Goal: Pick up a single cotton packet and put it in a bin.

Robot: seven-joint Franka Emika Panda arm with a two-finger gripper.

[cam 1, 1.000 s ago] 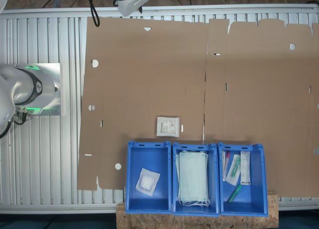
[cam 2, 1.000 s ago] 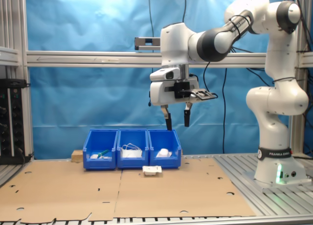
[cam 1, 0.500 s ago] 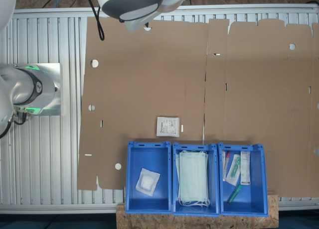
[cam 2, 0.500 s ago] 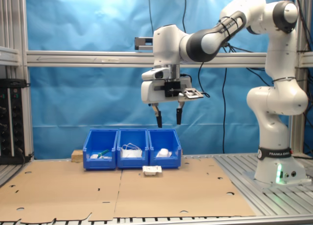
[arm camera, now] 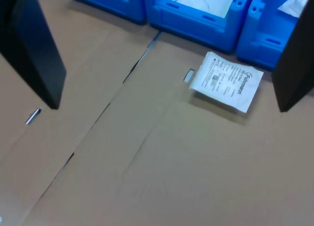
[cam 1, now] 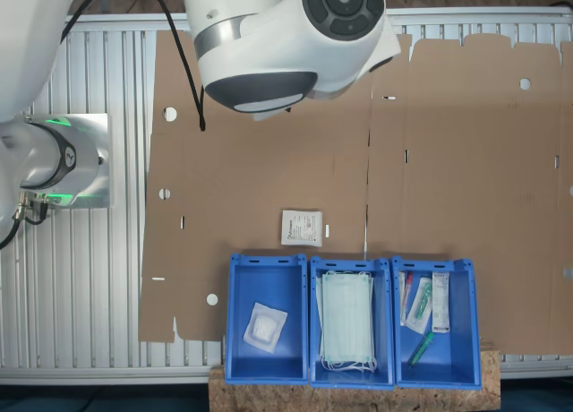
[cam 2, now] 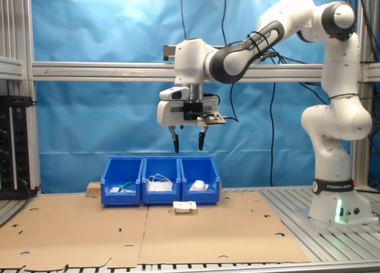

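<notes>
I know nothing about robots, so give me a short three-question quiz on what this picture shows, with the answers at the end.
1. True or false: the small flat square white cotton packet with grey print lies on the brown cardboard sheet, outside the bins.
2. What fills the middle one of the three deep blue plastic bins? A) pale green face masks B) long narrow packets C) nothing
3. Fill in: the robot's gripper hangs high above the cardboard with its black fingers ____.

Key
1. True; it sits just outside the bins in both exterior views.
2. A, the pale green face masks.
3. Open, holding nothing.
</notes>
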